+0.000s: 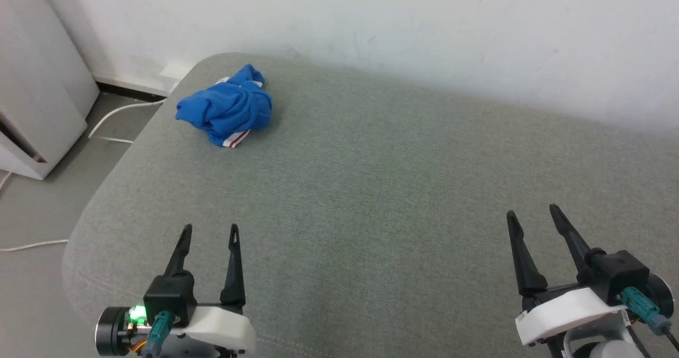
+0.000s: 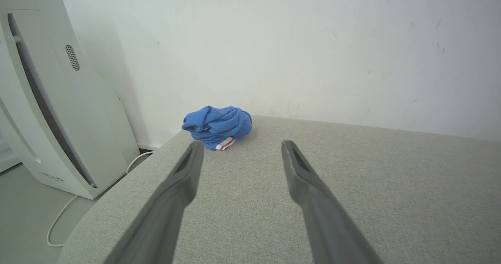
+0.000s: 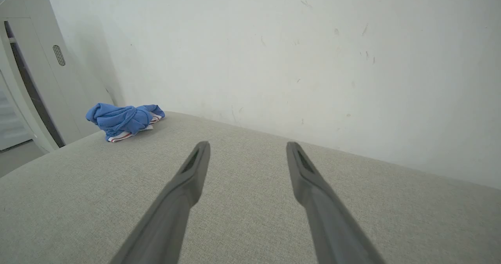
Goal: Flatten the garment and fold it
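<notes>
The garment [image 1: 227, 106] lies crumpled in a tight royal-blue heap at the far left corner of the grey cushioned surface [image 1: 371, 188], a strip of red-striped white trim showing at its near edge. Its print is hidden in the folds. The left wrist view has the garment [image 2: 217, 126] just beyond my left fingertips; in the right wrist view the garment [image 3: 123, 120] sits far off to the left. My left gripper [image 1: 210, 229] hovers open near the front left edge, well short of the heap. My right gripper [image 1: 532, 213] is open at the front right, holding nothing.
A white wall [image 1: 424, 24] runs along the back of the cushion. A pale appliance [image 2: 51, 111] stands on the floor to the left, with white cables [image 1: 114, 115] trailing beside the cushion's rounded left edge.
</notes>
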### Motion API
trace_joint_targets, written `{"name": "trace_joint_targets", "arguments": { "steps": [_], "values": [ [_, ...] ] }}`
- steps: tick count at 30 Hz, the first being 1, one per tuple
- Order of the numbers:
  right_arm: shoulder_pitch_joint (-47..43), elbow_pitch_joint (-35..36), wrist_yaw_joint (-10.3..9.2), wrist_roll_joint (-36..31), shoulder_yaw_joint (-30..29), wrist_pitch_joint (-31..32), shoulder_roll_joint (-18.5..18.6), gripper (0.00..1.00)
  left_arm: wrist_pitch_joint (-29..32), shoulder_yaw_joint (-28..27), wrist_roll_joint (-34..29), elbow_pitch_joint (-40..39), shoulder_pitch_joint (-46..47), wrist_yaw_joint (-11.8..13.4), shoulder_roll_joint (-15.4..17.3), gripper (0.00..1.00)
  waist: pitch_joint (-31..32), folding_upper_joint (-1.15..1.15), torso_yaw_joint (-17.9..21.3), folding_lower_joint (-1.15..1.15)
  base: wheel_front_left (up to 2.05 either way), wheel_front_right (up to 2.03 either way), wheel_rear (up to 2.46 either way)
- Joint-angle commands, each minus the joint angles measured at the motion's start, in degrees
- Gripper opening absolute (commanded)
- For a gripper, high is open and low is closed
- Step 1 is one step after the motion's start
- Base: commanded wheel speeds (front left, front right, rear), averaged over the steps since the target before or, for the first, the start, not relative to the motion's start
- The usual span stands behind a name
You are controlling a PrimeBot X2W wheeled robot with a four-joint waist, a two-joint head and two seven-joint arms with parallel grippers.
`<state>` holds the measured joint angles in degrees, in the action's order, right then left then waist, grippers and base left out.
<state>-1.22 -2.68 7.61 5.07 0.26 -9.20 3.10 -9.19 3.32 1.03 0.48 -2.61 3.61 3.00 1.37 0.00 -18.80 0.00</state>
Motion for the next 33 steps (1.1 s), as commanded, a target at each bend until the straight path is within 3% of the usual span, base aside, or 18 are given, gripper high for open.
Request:
{"name": "trace_joint_targets", "arguments": {
  "steps": [1, 33],
  "values": [
    [-0.5, -0.2, -0.08, 0.4, 0.2, -0.7, -0.1, 1.0, -0.8, 0.3, 0.3, -0.2, -1.0, 0.8, -0.1, 1.0, 0.1, 0.0, -1.0, 0.0, 0.0, 0.0, 0.0],
    [-0.8, -2.0, -0.11, 1.8, 1.0, -4.6, -0.2, 1.0, -4.6, 2.4, 1.3, -0.2, -1.9, 3.2, -0.1, 1.0, -0.6, 0.0, -9.5, 0.0, 0.0, 0.0, 0.0]
  ]
}}
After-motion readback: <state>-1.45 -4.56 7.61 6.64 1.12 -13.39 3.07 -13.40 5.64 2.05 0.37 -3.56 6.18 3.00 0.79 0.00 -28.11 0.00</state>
